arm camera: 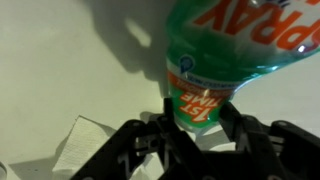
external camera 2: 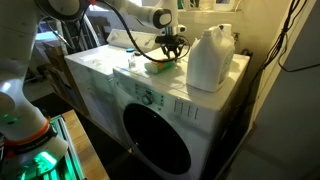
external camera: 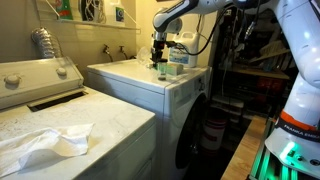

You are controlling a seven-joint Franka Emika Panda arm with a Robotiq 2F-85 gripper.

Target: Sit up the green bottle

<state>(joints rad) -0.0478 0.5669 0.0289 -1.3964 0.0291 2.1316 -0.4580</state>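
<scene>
Firmly, the gripper (arm camera: pixel 197 128) clasps the green bottle (arm camera: pixel 235 45) around its orange-labelled part.

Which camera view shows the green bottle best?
The wrist view: the green bottle is large in the frame, its label is readable, and the gripper grips it. In both exterior views it is only a small green shape under the gripper.

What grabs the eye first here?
The green bottle, pinched in the claw, looms large in the wrist view. In an exterior view the big pale jug stands beside it on the washer; a crumpled white cloth lies on the neighbouring machine.
</scene>
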